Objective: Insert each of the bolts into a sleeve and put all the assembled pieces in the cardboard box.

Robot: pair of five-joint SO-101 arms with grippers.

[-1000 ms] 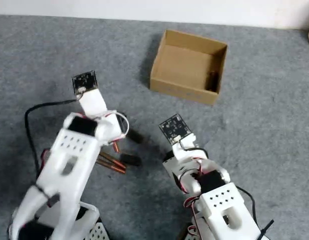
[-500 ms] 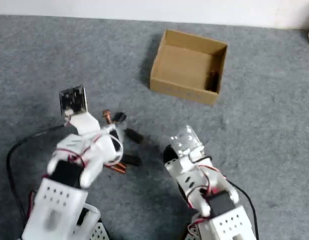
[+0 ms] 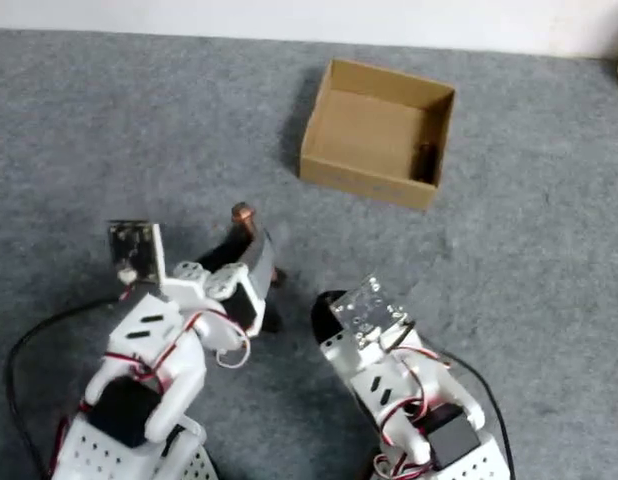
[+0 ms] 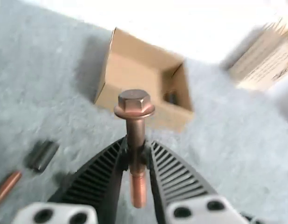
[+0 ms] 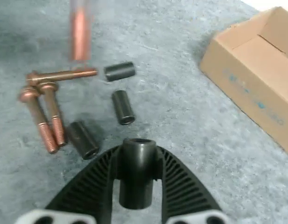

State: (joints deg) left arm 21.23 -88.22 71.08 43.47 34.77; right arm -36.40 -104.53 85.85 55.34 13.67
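So, the left gripper is clamped on a copper bolt, lower left-center of the high frame. The right gripper pinches a black sleeve, lower middle. The cardboard box sits upper center. Spare bolts and sleeves lie loose on the carpet.

No print is legible; faint blue marks on the cardboard box are too blurred.

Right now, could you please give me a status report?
Left gripper shut on bolt. Right gripper shut on sleeve. Three bolts, three sleeves loose on carpet. Nothing blocks the box.
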